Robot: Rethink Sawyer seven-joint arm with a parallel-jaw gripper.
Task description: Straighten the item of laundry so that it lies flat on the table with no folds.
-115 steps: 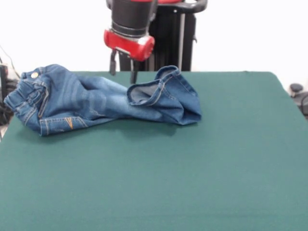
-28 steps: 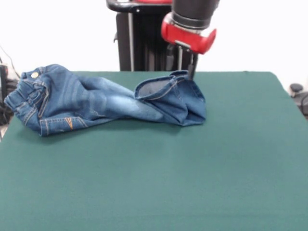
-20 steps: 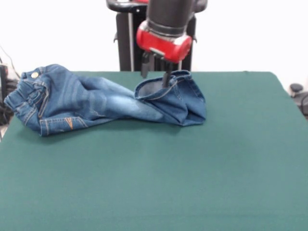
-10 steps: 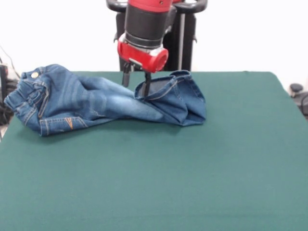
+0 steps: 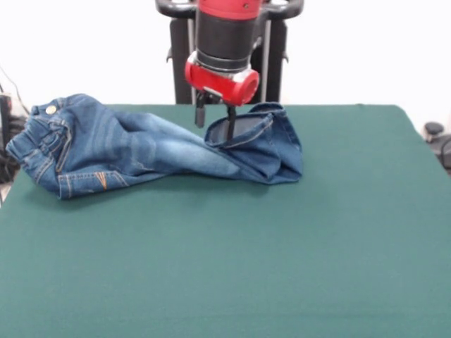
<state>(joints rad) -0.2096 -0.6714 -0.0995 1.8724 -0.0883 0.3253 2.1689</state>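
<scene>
I have the gripper (image 5: 215, 125) down at the folded-back leg hem of the jeans (image 5: 134, 151), its two fingers spread apart with nothing between them: one finger sits inside the gaping hem opening, the other hangs just outside the hem's edge, on the waistband side. Over the last second or so I swept the arm across from the far end of the hem toward the waistband, then nudged it back a little, and the hem's lip has shifted slightly with it. The jeans lie along the far edge of the table (image 5: 282, 267), with the waistband at one end and the leg doubled back on itself at the other. I judge this as lining up a pinch on the hem's edge; the fold is not yet undone, so the flattening has barely begun.
</scene>
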